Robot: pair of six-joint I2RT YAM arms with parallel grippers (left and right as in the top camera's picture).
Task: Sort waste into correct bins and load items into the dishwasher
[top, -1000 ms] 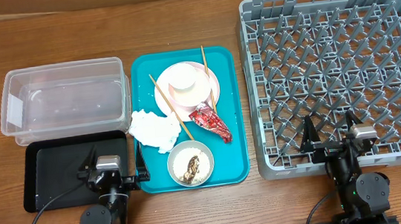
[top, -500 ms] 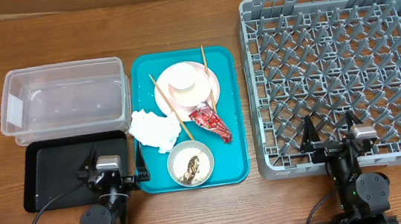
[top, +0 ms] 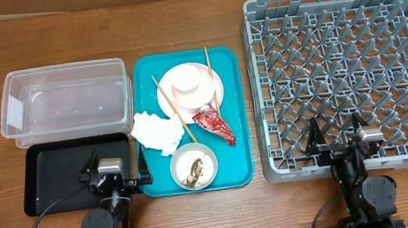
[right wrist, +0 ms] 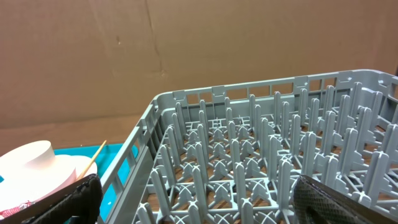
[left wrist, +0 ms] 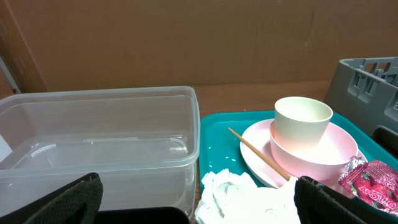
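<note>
Near table edge: left gripper (top: 115, 167) released, empty, over black tray (top: 51, 179). Right gripper (top: 335, 135) released, empty, over rack (top: 346, 61) near rim. Rack fills table's right side.
Teal tray (top: 238, 152), mid-table: white bowl (top: 175, 170) with rice (top: 198, 160) and scraps (top: 194, 178) nearest. Behind it, napkin (top: 156, 129) on the left rim and wrapper (top: 215, 125). Farthest, cup (left wrist: 302, 120) in pink bowl (left wrist: 314, 152) on plate (left wrist: 255, 155).
Tub (top: 66, 102) behind black tray, empty.

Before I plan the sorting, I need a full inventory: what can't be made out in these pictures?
Overhead: brown scraps in the white bowl, too small to identify.
Left wrist: inside of the pink bowl, hidden by the cream cup.
Left wrist: the red wrapper, cut off by the right edge.
</note>
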